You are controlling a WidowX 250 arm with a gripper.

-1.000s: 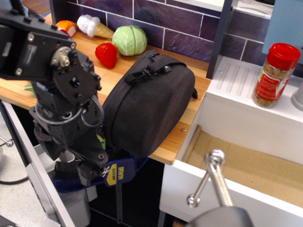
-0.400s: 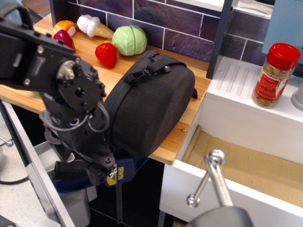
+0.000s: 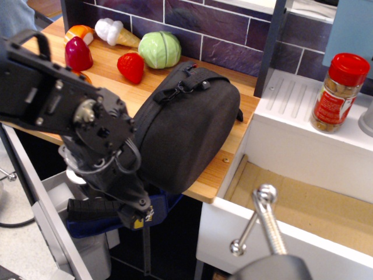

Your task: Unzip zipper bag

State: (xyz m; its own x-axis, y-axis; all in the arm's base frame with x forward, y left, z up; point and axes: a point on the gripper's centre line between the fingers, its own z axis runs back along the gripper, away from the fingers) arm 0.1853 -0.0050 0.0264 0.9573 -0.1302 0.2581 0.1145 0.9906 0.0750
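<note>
The zipper bag [image 3: 186, 134] is a large black rounded fabric case standing on its edge at the front of the wooden counter [image 3: 111, 70], overhanging it slightly. Its black strap handle [image 3: 189, 81] is on top. The zipper runs around its left edge. The green pull tab is hidden. My gripper [image 3: 135, 205] hangs from the black arm [image 3: 87, 128] on the left, pointing down against the bag's lower left edge. Its fingers are close to the zipper line, and I cannot tell whether they hold anything.
Toy foods lie at the counter's back: strawberry [image 3: 132, 67], cabbage [image 3: 159, 49], ice cream [image 3: 115, 32], a dark red piece [image 3: 77, 54]. A blue clamp [image 3: 93, 213] is under the counter edge. A red-lidded spice jar [image 3: 340, 93] stands on the white unit, above a brown-floored basin [image 3: 303, 204]. A metal handle [image 3: 262, 216] is in front.
The arm has moved right and slightly down, pressing closer to the bag's lower left edge. It now covers the green bit and most of the clamp's yellow label. The bag has not moved.
</note>
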